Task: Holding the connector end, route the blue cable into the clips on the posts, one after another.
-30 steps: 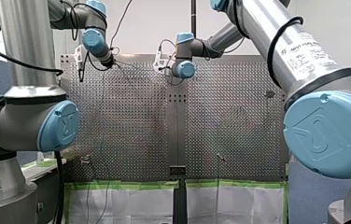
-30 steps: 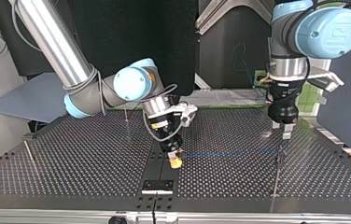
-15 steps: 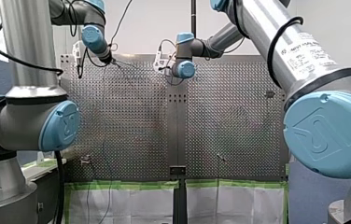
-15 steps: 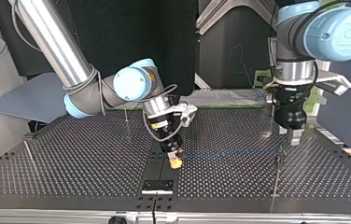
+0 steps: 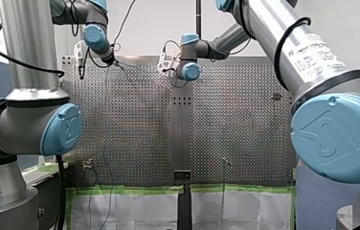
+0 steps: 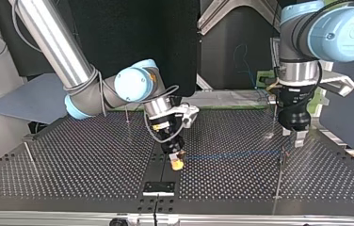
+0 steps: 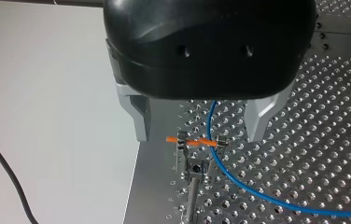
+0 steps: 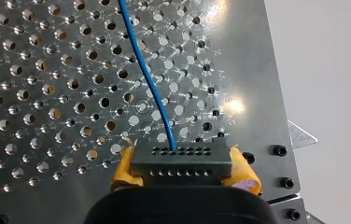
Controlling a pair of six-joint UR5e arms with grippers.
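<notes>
In the right wrist view my right gripper (image 8: 183, 175) is shut with its yellow pads (image 8: 244, 173) on the grey connector block (image 8: 181, 161). The blue cable (image 8: 144, 70) leaves the block over the perforated plate. In the top view that gripper (image 6: 177, 161) hovers low near the table's middle, and the cable (image 6: 231, 154) stretches to a thin post (image 6: 281, 162) at the right. My left gripper (image 6: 296, 140) hangs just above that post. Its metal fingers (image 7: 138, 116) stand open on either side of the post's clip (image 7: 196, 145), which has an orange band. The cable (image 7: 225, 163) crosses the clip.
More thin posts stand on the table: one behind my right gripper (image 6: 127, 117), one at the top view's far left (image 6: 28, 153) and one at the back right (image 6: 272, 123). A black bracket (image 6: 159, 188) sits at the near edge. The table edge (image 7: 134, 186) lies beside the clip.
My left arm has shifted toward the top view's right and slightly lower, its gripper still open above the post. My right gripper and the connector have stayed in place.
</notes>
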